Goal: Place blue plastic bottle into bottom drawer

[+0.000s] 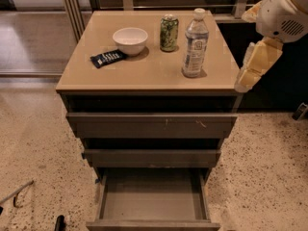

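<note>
The blue plastic bottle (195, 43), clear with a white cap and a pale label band, stands upright on the right part of the cabinet top (149, 73). The bottom drawer (153, 198) is pulled out, with a plain grey, empty inside. My gripper (250, 69) hangs at the right edge of the cabinet top, to the right of the bottle and apart from it. It holds nothing.
A green patterned can (169, 32) stands just left of the bottle. A white bowl (130, 40) and a dark snack packet (109, 58) lie further left. The two upper drawers (151, 125) stick out slightly. Speckled floor lies all around.
</note>
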Available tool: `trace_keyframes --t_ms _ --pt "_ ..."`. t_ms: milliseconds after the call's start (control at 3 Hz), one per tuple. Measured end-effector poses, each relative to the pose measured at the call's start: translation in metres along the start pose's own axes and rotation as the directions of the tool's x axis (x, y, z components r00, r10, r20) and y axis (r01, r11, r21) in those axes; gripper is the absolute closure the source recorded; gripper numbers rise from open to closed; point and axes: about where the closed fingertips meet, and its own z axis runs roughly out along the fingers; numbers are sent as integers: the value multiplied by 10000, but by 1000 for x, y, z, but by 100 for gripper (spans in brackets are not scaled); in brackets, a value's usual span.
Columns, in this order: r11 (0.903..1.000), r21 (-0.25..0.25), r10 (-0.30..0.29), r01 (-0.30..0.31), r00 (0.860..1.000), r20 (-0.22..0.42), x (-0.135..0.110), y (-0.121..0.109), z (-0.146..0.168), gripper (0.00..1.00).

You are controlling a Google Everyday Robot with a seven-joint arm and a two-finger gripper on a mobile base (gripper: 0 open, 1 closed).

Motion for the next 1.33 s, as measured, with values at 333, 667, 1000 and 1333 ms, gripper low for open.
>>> trace_keyframes --t_ms 333,667,1000,1333 --pt "9994 330 -146 137 9995 283 -13 -39 27 0" --pt "9993 336 -150 141 9995 266 -13 -39 27 0" --pt "9975 681 -173 177 9998 -56 -2 -51 34 0" --pt "9949 986 -185 216 9993 -324 9 -70 47 0"
